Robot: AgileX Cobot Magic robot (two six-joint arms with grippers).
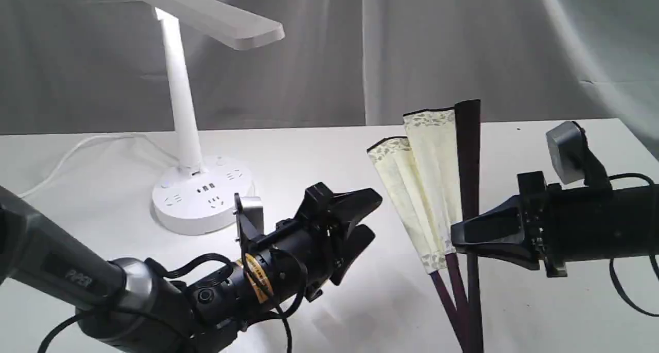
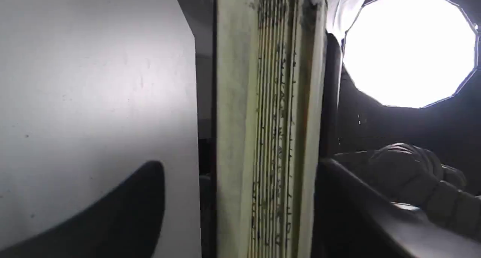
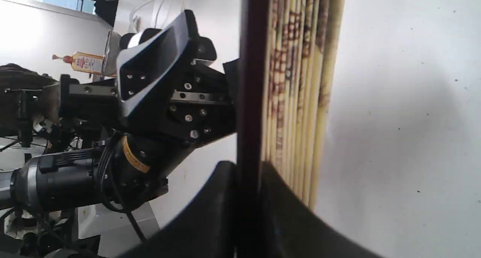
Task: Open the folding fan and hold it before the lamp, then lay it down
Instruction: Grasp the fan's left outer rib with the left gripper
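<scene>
Writing: black calligraphy on fan point(image 2: 280, 137), too blurred to read.
Left tool point(image 1: 373, 215): spread wide, held nothing, near fan.
Right tool point(image 1: 463, 235): clenched on fan's dark guard.
Fan: stood upright, partly spread, right of lamp point(image 1: 180, 85).

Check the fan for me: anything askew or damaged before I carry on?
The folding fan is only partly spread: a few pleats splay toward the lamp while the rest are bunched against the dark guard clamped upright in the right gripper. No tear shows. The left gripper is open, gripping nothing.
</scene>
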